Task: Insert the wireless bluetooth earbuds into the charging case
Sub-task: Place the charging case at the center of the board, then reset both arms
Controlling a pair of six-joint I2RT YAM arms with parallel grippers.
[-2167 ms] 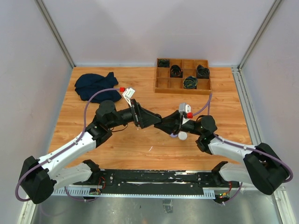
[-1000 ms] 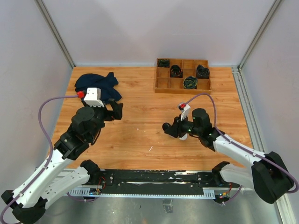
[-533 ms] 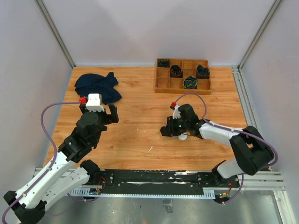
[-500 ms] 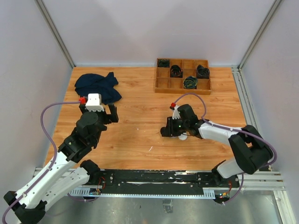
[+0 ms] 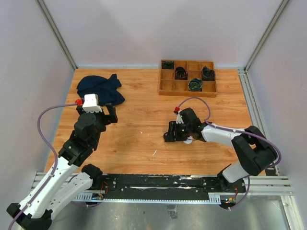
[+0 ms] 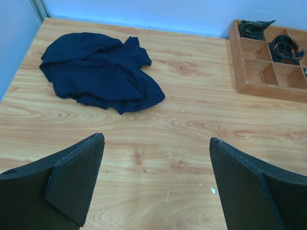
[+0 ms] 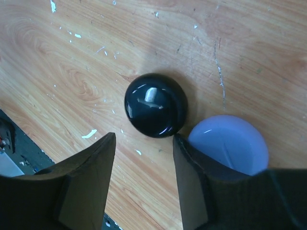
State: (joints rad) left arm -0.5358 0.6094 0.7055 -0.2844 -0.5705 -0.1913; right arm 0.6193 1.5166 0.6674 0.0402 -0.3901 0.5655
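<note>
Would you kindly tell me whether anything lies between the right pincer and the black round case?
Nothing visible does. The black round case lies on the table just ahead of the right pincer, whose jaws stand apart. The pale purple case sits beside it, partly behind one finger, off the line.

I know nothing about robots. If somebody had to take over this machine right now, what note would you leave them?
Left claw: open, empty, above the table near the dark blue cloth.
Right claw: open, empty, low over the table, tips just short of the black round case.
Things: black round case and pale round case lie side by side, both apparently closed; no earbuds in sight.
Done: cannot tell whether earbuds are inside.
Left: confirm that, and insert any missing.
</note>
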